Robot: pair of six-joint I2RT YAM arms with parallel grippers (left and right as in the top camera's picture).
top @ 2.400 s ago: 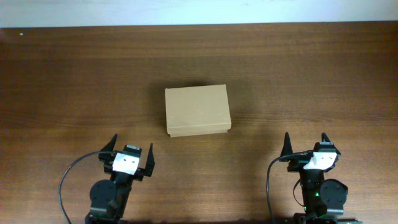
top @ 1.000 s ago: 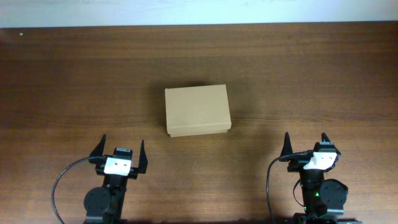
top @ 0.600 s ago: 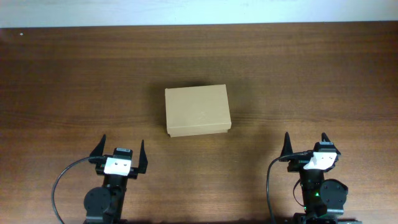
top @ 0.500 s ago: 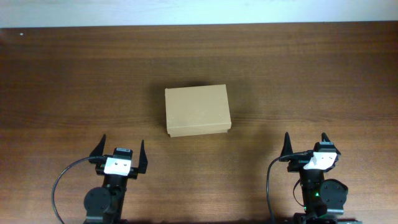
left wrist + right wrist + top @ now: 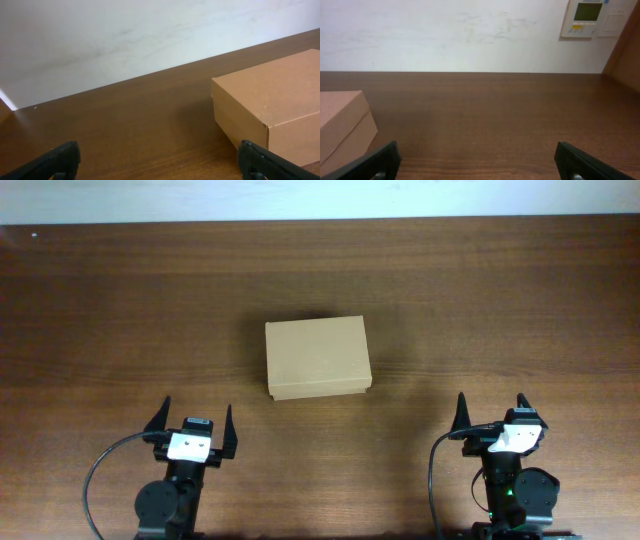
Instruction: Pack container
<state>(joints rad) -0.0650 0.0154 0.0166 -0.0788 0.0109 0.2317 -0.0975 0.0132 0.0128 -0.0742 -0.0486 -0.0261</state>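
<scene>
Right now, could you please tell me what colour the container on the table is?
The container is plain light brown cardboard, unpatterned; the overhead view shows it best.

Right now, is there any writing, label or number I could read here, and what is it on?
No text can be read.
Wall panel: has a small screen and markings, too blurred to read.
Cardboard box: plain, no print showing.

So we've got the container (image 5: 317, 358) sitting on the table (image 5: 500, 300), roughly mid-way across. Our left gripper (image 5: 197, 412) hangs nearer the front edge, left of the container and well apart from it. The right gripper (image 5: 491, 402) is up front too, further off to the right. A wall (image 5: 445, 35) runs behind the table, with a control panel (image 5: 590, 18) mounted far right.
</scene>
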